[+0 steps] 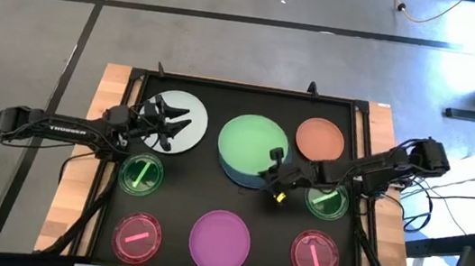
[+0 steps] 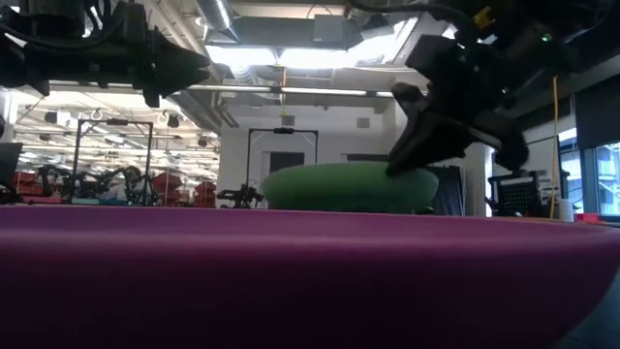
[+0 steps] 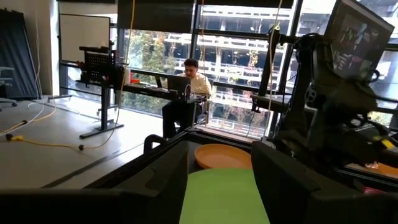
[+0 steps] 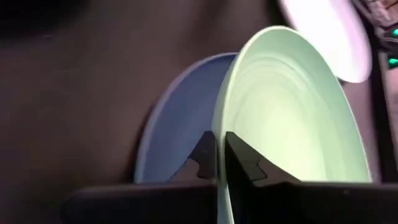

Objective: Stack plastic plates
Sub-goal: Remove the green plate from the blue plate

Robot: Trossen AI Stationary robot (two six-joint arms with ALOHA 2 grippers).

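Observation:
A large green plate (image 1: 250, 144) lies over a blue plate (image 1: 239, 179) at the middle of the black mat. My right gripper (image 1: 271, 166) is shut on the green plate's rim nearest the right arm. My left gripper (image 1: 173, 121) hovers open above the white plate (image 1: 188, 109) at the far left, its fingers (image 3: 168, 180) pointing level toward the green plate (image 3: 224, 196). The orange plate (image 1: 320, 139) lies flat at the far right. The magenta plate (image 1: 220, 240) lies at the near middle. Small translucent green plates (image 1: 142, 174) (image 1: 327, 200) and pink-red ones (image 1: 138, 235) (image 1: 315, 255) lie flat at either side. My right gripper pinches the green plate's rim (image 4: 219, 134) between its two fingers (image 4: 249, 163), one finger on the upper face and one underneath. It comes slanting from the table's right. The held edge is raised off the blue plate (image 4: 180, 118), so the green plate (image 2: 339, 184) sits tilted.
The black mat has a raised frame (image 1: 243, 86) around it, on a wooden table (image 1: 112, 81). In the low view the magenta plate (image 2: 291, 271) fills the foreground. A person sits at a desk (image 3: 186, 87) in the room beyond.

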